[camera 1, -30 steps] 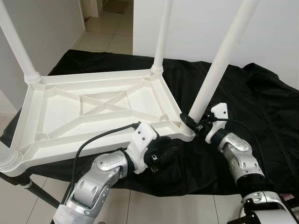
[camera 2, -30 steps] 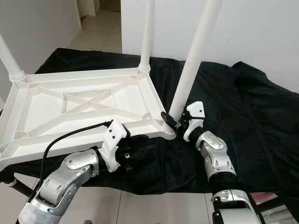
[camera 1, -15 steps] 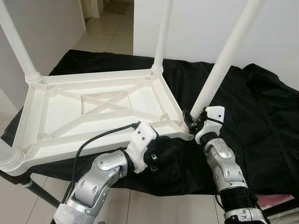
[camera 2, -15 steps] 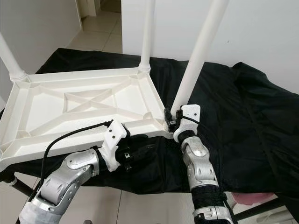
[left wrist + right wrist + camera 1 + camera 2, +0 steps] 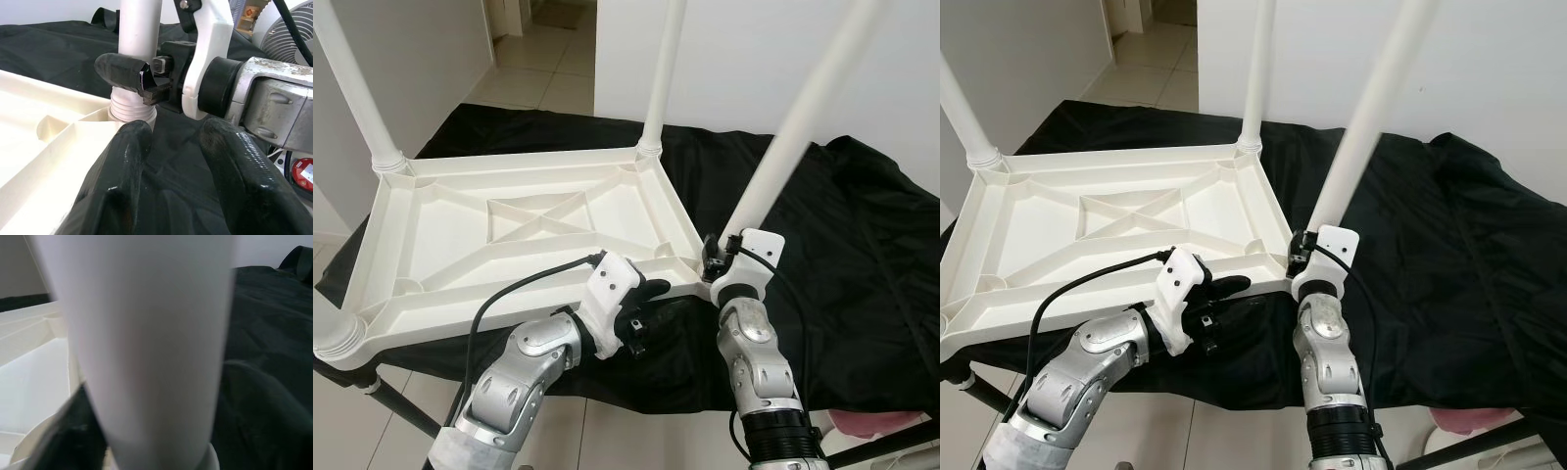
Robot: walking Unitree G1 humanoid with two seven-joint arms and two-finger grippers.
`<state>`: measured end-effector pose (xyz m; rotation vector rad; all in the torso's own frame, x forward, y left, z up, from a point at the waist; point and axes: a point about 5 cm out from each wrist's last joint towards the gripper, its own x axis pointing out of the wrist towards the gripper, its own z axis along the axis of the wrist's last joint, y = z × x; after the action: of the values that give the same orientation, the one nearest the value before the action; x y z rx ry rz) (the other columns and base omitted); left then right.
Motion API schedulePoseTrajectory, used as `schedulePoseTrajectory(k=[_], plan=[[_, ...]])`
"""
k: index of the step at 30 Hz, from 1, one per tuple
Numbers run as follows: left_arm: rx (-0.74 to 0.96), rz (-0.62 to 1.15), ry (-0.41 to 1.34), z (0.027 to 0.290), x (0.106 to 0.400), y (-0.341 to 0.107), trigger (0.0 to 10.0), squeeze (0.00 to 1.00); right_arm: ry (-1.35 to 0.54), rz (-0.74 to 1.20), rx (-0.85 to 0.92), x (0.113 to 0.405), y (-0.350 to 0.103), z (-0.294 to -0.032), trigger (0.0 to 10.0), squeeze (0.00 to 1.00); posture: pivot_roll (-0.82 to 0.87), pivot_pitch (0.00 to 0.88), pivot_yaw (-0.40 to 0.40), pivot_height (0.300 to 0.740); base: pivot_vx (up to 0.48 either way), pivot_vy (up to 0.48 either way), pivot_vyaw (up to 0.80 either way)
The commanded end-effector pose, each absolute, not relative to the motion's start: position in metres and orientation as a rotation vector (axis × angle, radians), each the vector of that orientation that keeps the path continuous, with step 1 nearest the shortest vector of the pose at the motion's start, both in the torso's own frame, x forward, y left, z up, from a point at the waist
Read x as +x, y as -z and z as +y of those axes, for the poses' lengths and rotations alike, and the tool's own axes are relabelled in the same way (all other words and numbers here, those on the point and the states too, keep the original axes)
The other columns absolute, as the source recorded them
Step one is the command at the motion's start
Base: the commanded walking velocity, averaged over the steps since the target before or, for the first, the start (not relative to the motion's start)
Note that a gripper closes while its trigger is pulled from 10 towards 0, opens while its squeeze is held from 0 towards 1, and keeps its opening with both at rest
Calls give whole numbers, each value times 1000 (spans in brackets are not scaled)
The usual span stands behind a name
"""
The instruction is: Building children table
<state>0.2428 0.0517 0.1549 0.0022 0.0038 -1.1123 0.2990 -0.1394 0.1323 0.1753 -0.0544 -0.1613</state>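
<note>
tabletop (image 5: pixel 519 220): white plastic, flipped underside up on a black cloth (image 5: pixel 832 245), so you see the ribs and the X brace in the middle. It sits a bit skewed, near-left corner closest to the robot.

legs: four white tubes stick up from the corners. Far-left leg (image 5: pixel 357 83) and far-right leg (image 5: pixel 663 73) stand pretty much upright in their sockets. Near-left leg (image 5: pixel 328 333) is just a stub at the frame edge. Near-right leg (image 5: pixel 803 122) leans away to the right, foot down at the corner socket.

right gripper (image 5: pixel 715 257): right at the base of the near-right leg, black fingers wrapped around the tube just above the threaded collar. Left wrist cam shows one taped finger (image 5: pixel 122 71) pressed on the tube, so it's clamped on the leg. Its own wrist cam is mostly blurry white tube, with the tabletop on one side and the cloth on the other.

left gripper (image 5: pixel 646 304): low at the near edge of the tabletop, just beside that same corner, over the cloth. Fingers (image 5: pixel 122 166) spread apart with nothing between them, pointing at the socket; one looks like it touches the rim of the tabletop, can't say for sure.

floor (image 5: pixel 529 59): pale tiles, with a doorway beyond the table at the back.
</note>
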Motion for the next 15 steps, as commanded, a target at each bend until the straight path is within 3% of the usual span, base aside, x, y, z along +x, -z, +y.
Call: schedulePoseTrajectory(k=[1, 11, 12, 15], plan=[[19, -8, 1057, 51, 247, -156, 10000, 0, 158, -45, 216, 294, -128, -140, 10000, 1000, -9, 0, -58, 740, 0, 0, 0], [5, -2, 1071, 50, 248, -156, 10000, 0, 2, -138, 140, 297, -136, -168, 10000, 1000, -17, 0, -58, 740, 0, 0, 0], [7, -3, 1073, 50, 247, -156, 10000, 0, -82, -148, 132, 298, -138, -170, 10000, 0, -19, 0, -55, 740, 0, 0, 0], [14, -16, 1098, 49, 245, -156, 10000, 0, -246, -146, 125, 299, -140, -174, 10000, 0, -22, 0, -54, 740, 0, 0, 0]])
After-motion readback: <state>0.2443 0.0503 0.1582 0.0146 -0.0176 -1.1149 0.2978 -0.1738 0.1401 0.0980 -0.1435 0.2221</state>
